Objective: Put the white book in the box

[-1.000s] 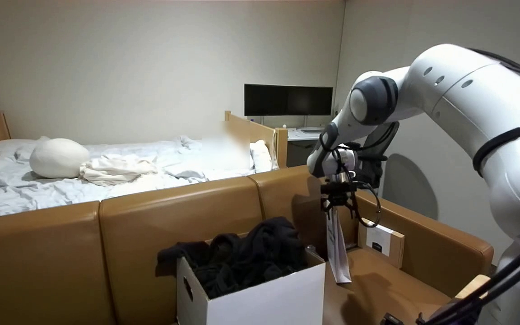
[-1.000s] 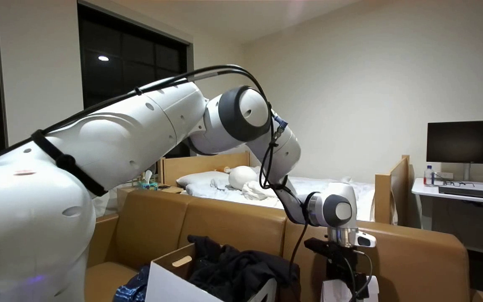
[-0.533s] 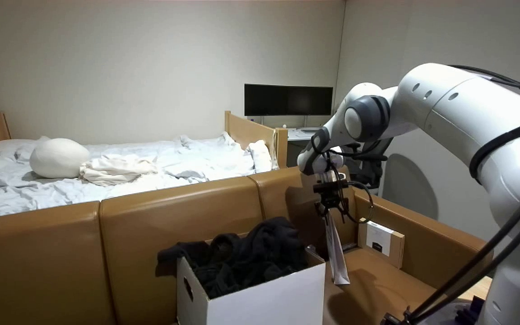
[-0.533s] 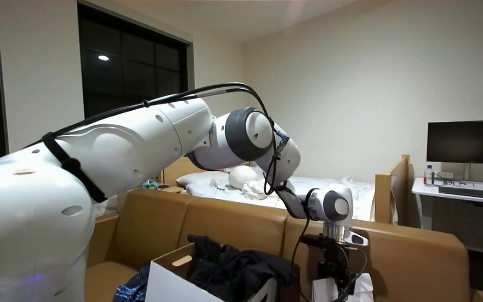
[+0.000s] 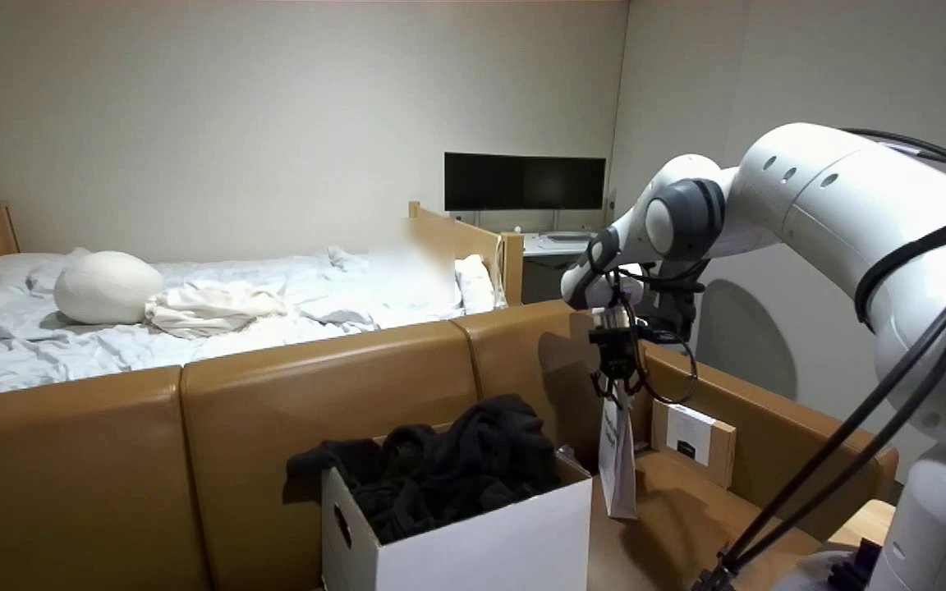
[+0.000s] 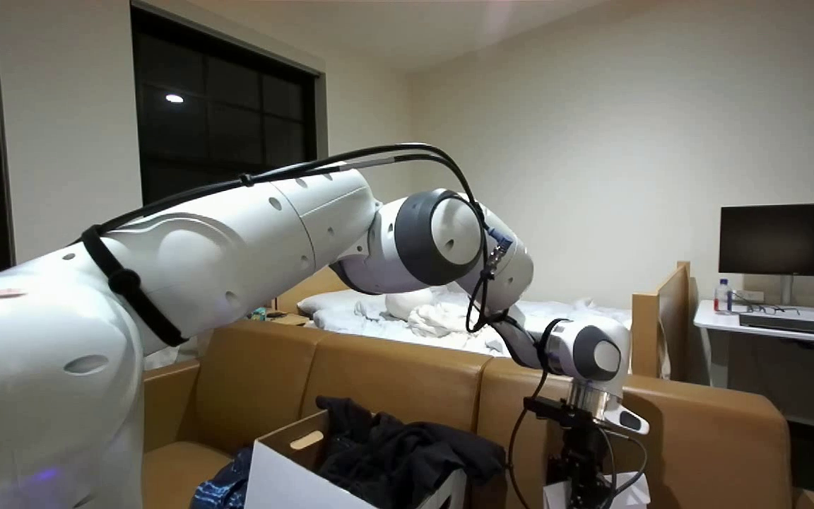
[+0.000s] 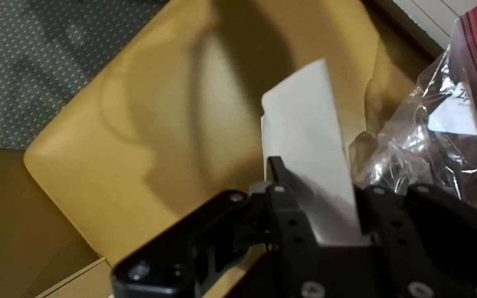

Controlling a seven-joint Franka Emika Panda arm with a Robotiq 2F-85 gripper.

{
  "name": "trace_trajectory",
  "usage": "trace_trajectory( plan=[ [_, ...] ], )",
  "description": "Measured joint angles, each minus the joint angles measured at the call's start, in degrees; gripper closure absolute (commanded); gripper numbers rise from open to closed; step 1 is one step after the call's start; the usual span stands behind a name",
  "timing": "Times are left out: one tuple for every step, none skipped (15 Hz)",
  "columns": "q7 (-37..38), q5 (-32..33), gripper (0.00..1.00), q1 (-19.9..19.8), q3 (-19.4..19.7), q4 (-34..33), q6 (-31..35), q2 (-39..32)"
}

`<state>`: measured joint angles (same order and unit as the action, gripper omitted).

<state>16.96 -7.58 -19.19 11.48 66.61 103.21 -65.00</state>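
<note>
1. Easing away from the white box [image 5: 485,548]: over the last half-second the gripper [image 7: 320,184] has shifted sideways, taking the top of the white book [image 5: 617,464] along.
2. Jaws part-closed, book pinched between; it's near upright beside the box. Lower edge on the sofa seat [image 5: 703,525]? Can't tell.
3. No nearer the goal, I judge; it must clear the rim, over black clothing [image 5: 473,460].

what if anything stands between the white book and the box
The side of the box nearest the white book does: the book's lower edge appears below the rim, so it likely needs lifting. Dark clothing heaps up in the opening. In the wrist view, a clear plastic bag shows beside the book, possibly close to the path.
</note>
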Motion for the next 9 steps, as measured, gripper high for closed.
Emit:
trace_trajectory(
  plan=[
    [-0.4,-0.8,1.00,-0.7,-0.3,0.2,0.2,0.2],
    [-1.1,-1.3,0.97,-1.3,-0.4,0.8,0.6,0.6],
    [-1.9,-2.1,0.97,-1.8,-0.6,1.6,1.1,1.2],
    [-3.1,-2.7,0.97,-2.2,-0.9,3.0,2.0,2.1],
    [-4.6,-3.1,0.97,-2.6,-1.1,4.9,3.5,3.3],
    [-6.3,-3.2,0.97,-2.7,-1.2,7.2,5.5,4.8],
    [-8.4,-3.2,0.97,-2.7,-1.2,9.6,8.2,6.6],
    [-10.6,-3.2,0.97,-2.7,-1.2,12.1,11.2,8.5],
    [-12.7,-2.9,0.97,-2.5,-1.1,14.6,14.1,10.6]
  ],
)
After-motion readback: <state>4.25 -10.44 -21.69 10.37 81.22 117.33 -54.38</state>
